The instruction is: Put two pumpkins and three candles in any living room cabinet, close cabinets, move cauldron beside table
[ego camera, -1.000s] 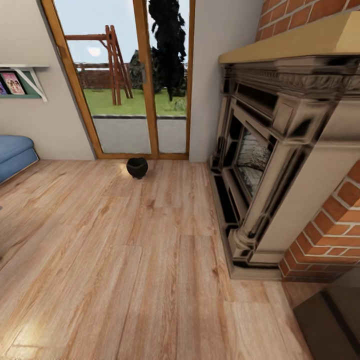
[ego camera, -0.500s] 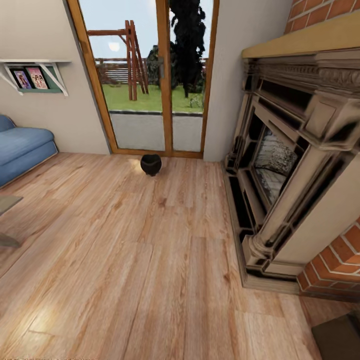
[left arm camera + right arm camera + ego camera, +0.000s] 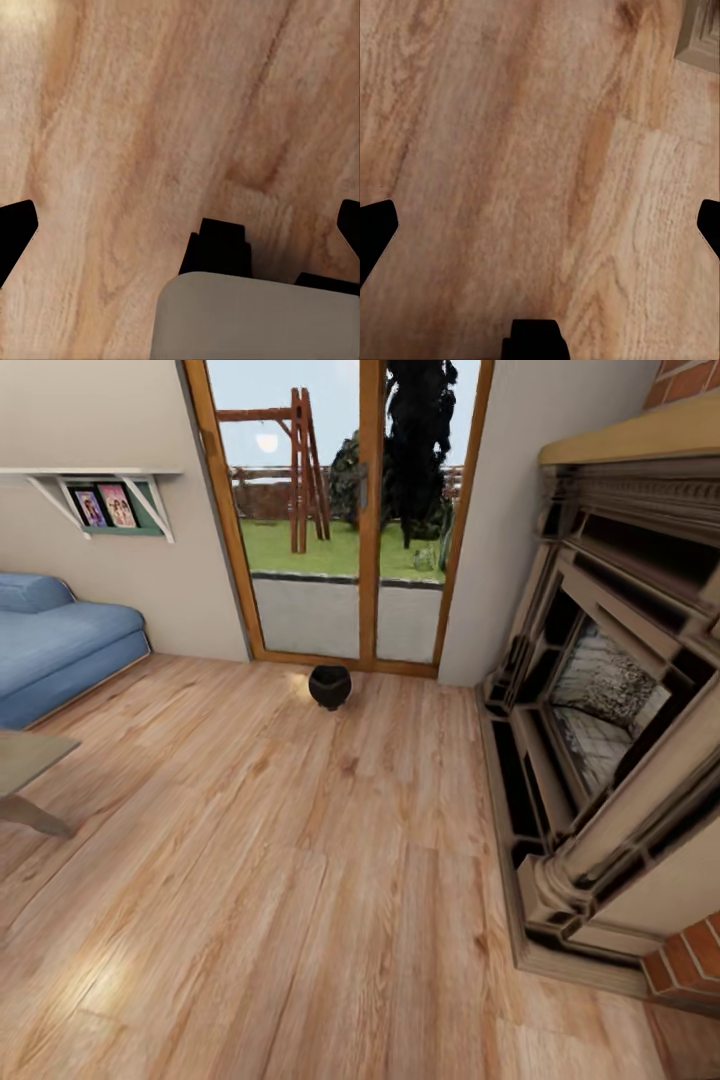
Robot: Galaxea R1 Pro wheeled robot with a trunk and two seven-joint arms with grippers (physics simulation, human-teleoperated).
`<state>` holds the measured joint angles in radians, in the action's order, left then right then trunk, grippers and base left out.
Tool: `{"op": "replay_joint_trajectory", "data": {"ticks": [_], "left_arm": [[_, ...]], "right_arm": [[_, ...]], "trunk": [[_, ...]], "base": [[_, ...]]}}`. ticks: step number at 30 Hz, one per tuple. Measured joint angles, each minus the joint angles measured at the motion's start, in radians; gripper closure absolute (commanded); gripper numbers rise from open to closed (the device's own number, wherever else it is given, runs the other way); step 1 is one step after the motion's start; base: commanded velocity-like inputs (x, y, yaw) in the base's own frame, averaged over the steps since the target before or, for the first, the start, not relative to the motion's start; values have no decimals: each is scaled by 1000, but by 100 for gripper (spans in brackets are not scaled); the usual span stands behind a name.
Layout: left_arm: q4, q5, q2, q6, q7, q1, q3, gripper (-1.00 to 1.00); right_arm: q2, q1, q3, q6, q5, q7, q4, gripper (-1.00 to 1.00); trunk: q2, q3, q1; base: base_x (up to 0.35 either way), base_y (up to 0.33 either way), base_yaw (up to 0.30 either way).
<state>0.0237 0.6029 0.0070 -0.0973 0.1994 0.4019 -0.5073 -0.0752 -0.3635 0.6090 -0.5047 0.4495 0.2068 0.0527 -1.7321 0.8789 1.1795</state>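
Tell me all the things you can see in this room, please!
cauldron: one, black, on the floor in front of the glass doors
table: one corner, pale top with a grey leg, at the left edge
sofa: one, blue, against the left wall
shelf: one, white, on the left wall, holding two framed pictures
glass doors: one pair, orange-brown wooden frames, far wall, garden beyond
fireplace: one, ornate beige and dark, right side, red brick around it
floor: light brown wooden planks
left gripper: black fingertips wide apart, empty, over the floor
right gripper: black fingertips wide apart, empty, over the floor
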Motion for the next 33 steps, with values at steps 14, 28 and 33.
{"op": "replay_joint_trajectory", "data": {"ticks": [14, 28, 33], "left_arm": [[-7, -1, 1, 0, 0, 0, 0, -100], [-8, -2, 1, -1, 0, 0, 0, -100], [-8, -2, 0, 0, 0, 0, 0, -100]], "right_arm": [[2, 0, 0, -1, 1, -1, -1, -100], [3, 0, 0, -1, 1, -1, -1, -100], [3, 0, 0, -1, 2, -1, -1, -100]], "trunk": [[0, 9, 0], [0, 9, 0], [0, 9, 0]], "base": [[322, 0, 89], [329, 0, -131], [329, 0, -54]]}}
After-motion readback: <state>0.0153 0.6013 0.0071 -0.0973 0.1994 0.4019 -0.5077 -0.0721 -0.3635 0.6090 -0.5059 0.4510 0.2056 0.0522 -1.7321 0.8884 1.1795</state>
